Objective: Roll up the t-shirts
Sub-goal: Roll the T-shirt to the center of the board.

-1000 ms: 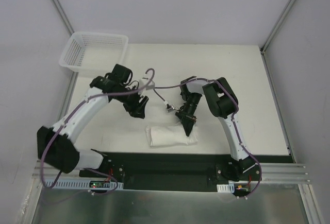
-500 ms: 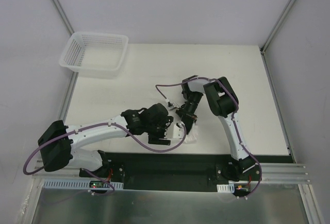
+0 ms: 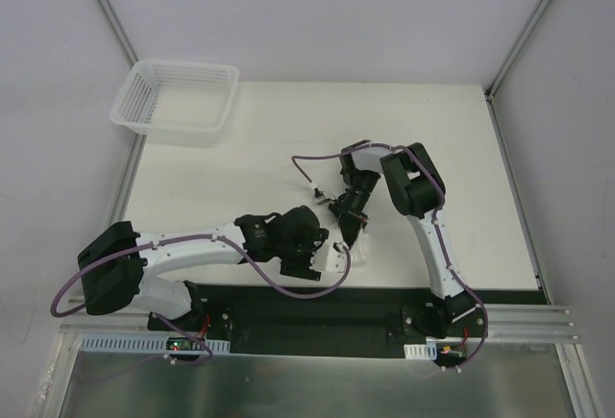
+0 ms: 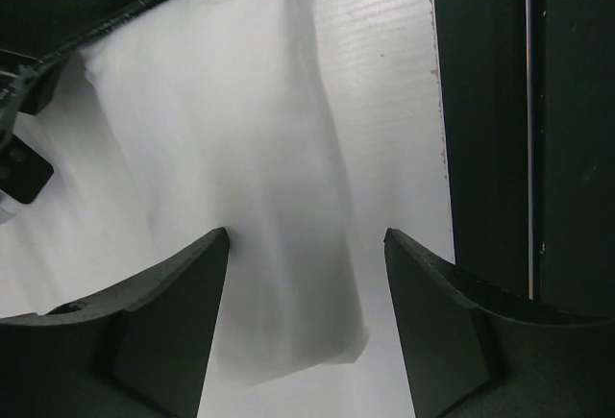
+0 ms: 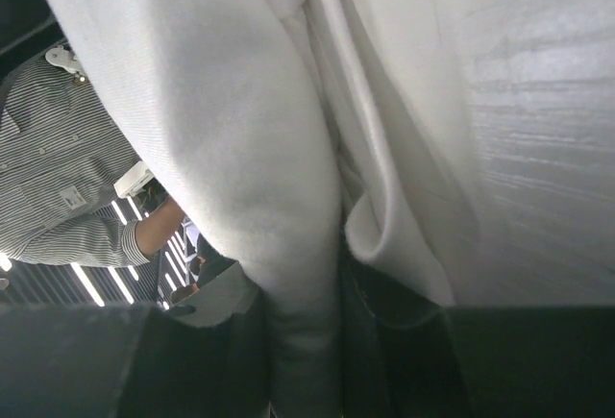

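Swept in from farther out on the left, my left gripper (image 4: 306,245) now straddles the rolled t-shirt (image 4: 240,120).
Its jaws stand apart, one finger on each side of the white roll, which lies along the near edge of the table (image 3: 288,139). Just beyond, my right gripper (image 3: 349,238) is clamped on the roll's right end. At the far left corner sits the mesh basket (image 3: 163,122).

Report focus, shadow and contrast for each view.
Top external: sharp and evenly lit, but the white t-shirt barely stands out from the white table. Left wrist: the dark fingers of the left pincer loom large, and a grey shadow falls on the cloth between them. Right wrist: so close that cloth fills the middle of the frame, with soft folds and a dark bottom edge.
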{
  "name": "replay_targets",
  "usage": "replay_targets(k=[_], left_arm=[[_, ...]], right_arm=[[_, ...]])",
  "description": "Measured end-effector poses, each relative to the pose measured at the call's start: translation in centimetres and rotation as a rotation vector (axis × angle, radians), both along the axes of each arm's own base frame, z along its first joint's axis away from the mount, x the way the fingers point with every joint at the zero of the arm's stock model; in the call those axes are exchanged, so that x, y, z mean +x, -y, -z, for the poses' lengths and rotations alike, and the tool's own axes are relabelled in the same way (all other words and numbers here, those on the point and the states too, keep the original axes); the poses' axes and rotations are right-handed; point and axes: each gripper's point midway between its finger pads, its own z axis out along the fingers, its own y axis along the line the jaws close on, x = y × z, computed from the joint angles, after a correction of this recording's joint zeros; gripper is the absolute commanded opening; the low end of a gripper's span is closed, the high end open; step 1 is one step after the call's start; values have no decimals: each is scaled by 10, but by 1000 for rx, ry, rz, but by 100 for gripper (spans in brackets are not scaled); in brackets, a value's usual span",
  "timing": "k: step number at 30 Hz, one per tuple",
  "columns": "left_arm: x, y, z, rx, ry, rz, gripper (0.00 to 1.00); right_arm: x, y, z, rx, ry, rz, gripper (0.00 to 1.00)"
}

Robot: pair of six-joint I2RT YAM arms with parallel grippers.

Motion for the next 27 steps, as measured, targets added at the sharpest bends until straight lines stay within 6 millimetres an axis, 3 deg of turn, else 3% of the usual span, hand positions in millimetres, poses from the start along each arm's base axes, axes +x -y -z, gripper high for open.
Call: replay_targets(k=[9, 13, 16, 17, 18, 20, 23, 25, 27], left_arm=[[8, -14, 34, 76, 55, -2, 66], [13, -16, 47, 104, 84, 4, 58], [18, -14, 49, 105, 105, -7, 29], [20, -13, 50, 108, 114, -8, 17], [23, -13, 53, 119, 126, -8, 12], [27, -8, 52, 120, 133, -8, 8], [32, -2, 50, 117, 109, -18, 3], [33, 1, 47, 107, 59, -26, 2], [34, 1, 44, 93, -16, -38, 1]], right_arm=[[1, -1, 0, 0, -5, 10, 16], [1, -1, 0, 0, -7, 13, 18], [1, -1, 0, -1, -7, 15, 38], [1, -1, -1, -1, -8, 17, 75], [1, -1, -1, 2, -10, 21, 96], [5, -12, -17, 55, -11, 83, 96], [31, -8, -37, 163, 197, 61, 96], [60, 5, -48, 223, 351, 93, 96], [89, 31, -74, 248, 523, 172, 96]])
